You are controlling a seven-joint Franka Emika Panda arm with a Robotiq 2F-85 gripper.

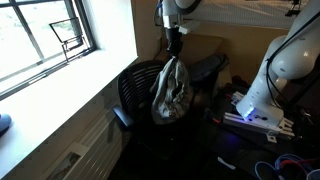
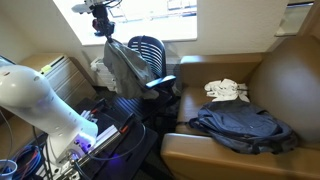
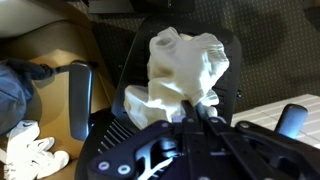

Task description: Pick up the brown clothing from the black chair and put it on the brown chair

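In an exterior view, the gripper [image 1: 174,48] comes in from twelve o'clock, its fingers closed on the top of the brown clothing [image 1: 172,92]. The clothing hangs as a limp bundle in mid-frame, over the black chair [image 1: 135,95], whose mesh back stands at the bundle's nine o'clock. Whether its lower edge touches the seat cannot be told. A window [image 1: 45,40] with a bright sill fills ten o'clock. At three o'clock stands the arm's white base [image 1: 282,60], with a blue light [image 1: 245,118] at its foot. Cables [image 1: 285,165] lie at five o'clock.
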